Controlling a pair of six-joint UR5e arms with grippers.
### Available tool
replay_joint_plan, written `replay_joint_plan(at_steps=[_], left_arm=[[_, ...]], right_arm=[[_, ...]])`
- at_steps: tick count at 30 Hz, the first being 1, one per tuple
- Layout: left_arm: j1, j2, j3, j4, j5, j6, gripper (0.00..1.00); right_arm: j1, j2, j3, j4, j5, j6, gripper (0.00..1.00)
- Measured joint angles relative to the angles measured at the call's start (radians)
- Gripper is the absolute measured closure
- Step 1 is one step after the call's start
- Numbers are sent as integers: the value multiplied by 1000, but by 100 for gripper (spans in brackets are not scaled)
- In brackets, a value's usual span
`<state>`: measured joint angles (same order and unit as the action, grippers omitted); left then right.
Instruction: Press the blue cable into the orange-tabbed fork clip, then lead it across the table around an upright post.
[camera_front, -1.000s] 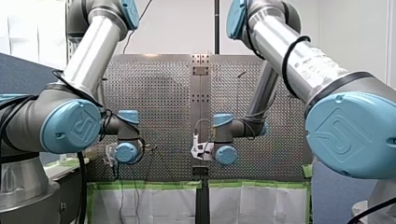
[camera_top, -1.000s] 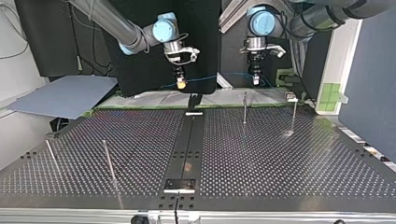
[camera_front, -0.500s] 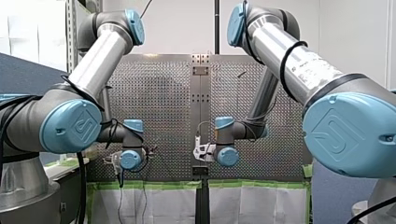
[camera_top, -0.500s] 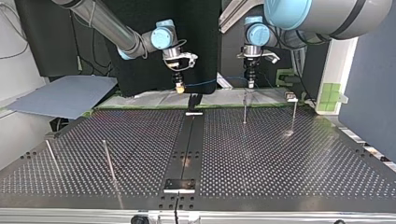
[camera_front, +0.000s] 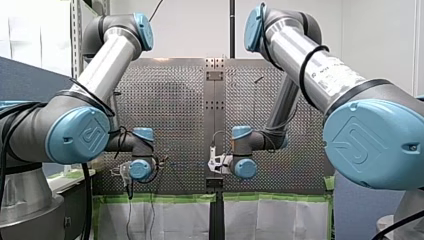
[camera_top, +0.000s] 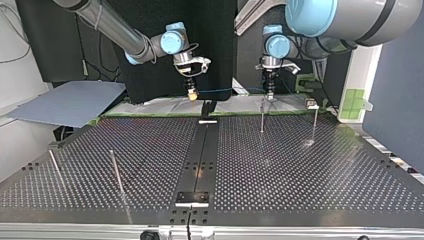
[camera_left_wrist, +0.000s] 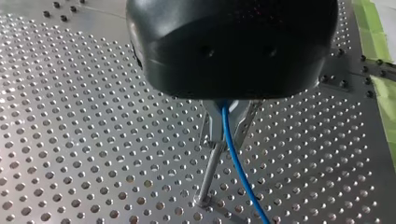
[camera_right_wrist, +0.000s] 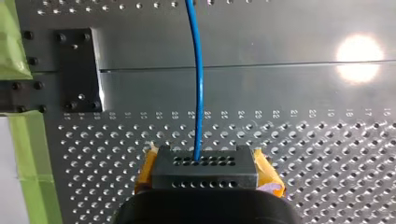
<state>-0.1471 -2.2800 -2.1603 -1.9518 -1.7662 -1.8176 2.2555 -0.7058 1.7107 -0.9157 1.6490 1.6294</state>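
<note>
Tension likely explains why, in the front view, my left gripper (camera_front: 124, 174) and my right gripper (camera_front: 214, 162) sit level over the worktop (camera_front: 172, 100). Top view: the blue cable (camera_top: 230, 90) stretches between them, just behind the upright post (camera_top: 262, 114). Left wrist view: narrow metal fingers (camera_left_wrist: 212, 126) pinch the cable right above that post, likely to hook it round. Right wrist view: yellow-padded fingers (camera_right_wrist: 268, 175) clamp the cable well aside of the post; no fork clip shows.
</note>
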Motion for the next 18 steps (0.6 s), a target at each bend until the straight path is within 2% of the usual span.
replay_joint_plan(at_steps=[6, 12, 18], left_arm=[[14, 0, 27, -40, 10, 1, 100], [30, 0, 31, -45, 11, 1, 100], [44, 0, 34, -46, 19, 0, 100]], right_arm=[[0, 26, -8, 1, -11, -1, 100], [-1, 66, -27, 2, -15, -2, 100], [-2, 78, -40, 3, -15, -2, 100]])
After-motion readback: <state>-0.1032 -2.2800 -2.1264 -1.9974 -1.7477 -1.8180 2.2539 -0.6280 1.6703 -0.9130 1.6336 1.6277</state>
